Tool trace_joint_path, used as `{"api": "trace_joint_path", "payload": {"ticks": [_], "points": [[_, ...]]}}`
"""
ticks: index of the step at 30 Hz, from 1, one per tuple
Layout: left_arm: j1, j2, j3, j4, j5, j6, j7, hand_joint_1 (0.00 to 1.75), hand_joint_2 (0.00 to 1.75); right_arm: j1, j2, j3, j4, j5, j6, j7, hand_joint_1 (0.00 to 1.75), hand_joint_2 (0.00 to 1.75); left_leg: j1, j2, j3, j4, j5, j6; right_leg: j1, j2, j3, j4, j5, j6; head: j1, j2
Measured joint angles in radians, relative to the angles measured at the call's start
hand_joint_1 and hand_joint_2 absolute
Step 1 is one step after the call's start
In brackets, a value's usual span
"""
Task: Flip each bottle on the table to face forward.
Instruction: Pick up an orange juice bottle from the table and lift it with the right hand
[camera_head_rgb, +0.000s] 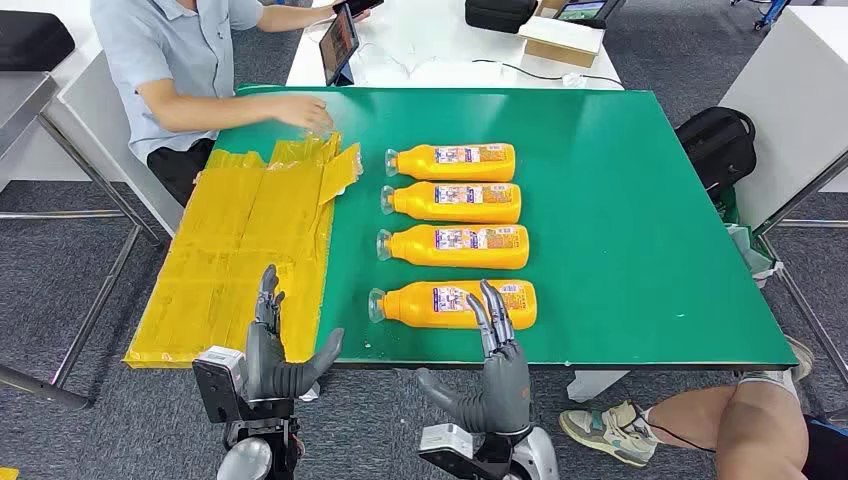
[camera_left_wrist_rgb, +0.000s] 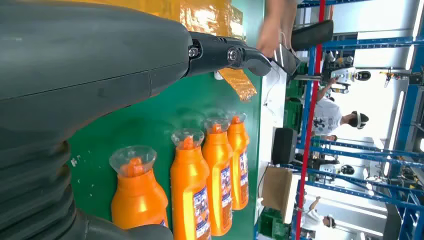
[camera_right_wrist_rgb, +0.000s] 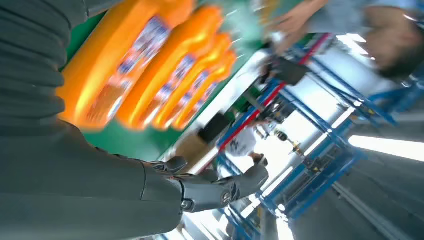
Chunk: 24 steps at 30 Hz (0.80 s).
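Head view | left robot hand (camera_head_rgb: 272, 352) released, upright | right robot hand (camera_head_rgb: 497, 360) released, over nearest bottle (camera_head_rgb: 455, 304)

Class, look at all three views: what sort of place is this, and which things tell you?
Probably a robotics lab or test hall: a green table on a metal frame, blue industrial racking, and a seated person with a tablet.

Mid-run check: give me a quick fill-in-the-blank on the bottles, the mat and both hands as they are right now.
1. ____ orange bottles lie on the green table.
2. Each bottle's clear cap points toward the ____ sheet.
3. The right hand reaches over the ____ bottle.
4. The left hand holds ____.

Missing: four; yellow; nearest; nothing
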Motion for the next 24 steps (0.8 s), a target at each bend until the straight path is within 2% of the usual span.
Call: {"api": "trace_joint_path", "payload": {"ticks": [2, 4, 7, 14, 24], "points": [[0.001, 0.0, 0.001, 0.0, 0.002, -0.004, -0.001, 0.0, 1.75, -0.007, -0.016, -0.011, 0.003, 0.038, 0.002, 0.049, 0.0, 1.75, 0.0, 0.0, 0.0, 0.0, 0.0, 0.0, 0.0, 0.0, 0.0, 0.0, 0.0, 0.0, 0.0, 0.0], [0.004, 0.0, 0.004, 0.0, 0.005, -0.014, -0.002, 0.0, 1.75, -0.023, -0.051, -0.028, 0.012, 0.108, 0.013, 0.127, 0.0, 1.75, 0.0, 0.0, 0.0, 0.0, 0.0, 0.0, 0.0, 0.0, 0.001, 0.0, 0.0, 0.0, 0.0, 0.0], [0.008, 0.0, 0.007, 0.0, 0.005, -0.031, -0.003, 0.0, 1.75, -0.059, -0.102, -0.038, 0.038, 0.184, 0.047, 0.186, 0.0, 1.75, -0.001, 0.0, 0.0, 0.0, 0.0, 0.0, -0.001, 0.0, 0.001, 0.0, 0.0, 0.0, 0.0, 0.0], [0.01, 0.0, 0.012, 0.008, 0.001, -0.064, -0.007, 0.0, 1.75, -0.174, -0.17, -0.007, 0.177, 0.25, 0.201, 0.255, 0.0, 1.75, 0.0, 0.0, 0.0, 0.0, 0.0, 0.0, 0.001, 0.0, 0.001, 0.0, 0.001, 0.0, 0.0, 0.0], [-0.001, 0.0, 0.012, 0.027, -0.004, -0.085, 0.003, 0.0, 1.75, -0.29, -0.212, 0.079, 0.343, 0.285, 0.306, 0.34, 0.0, 1.75, 0.001, 0.0, 0.0, 0.0, 0.0, 0.0, 0.001, 0.0, 0.001, 0.0, 0.0, 0.0, 0.0, 0.0]]}}
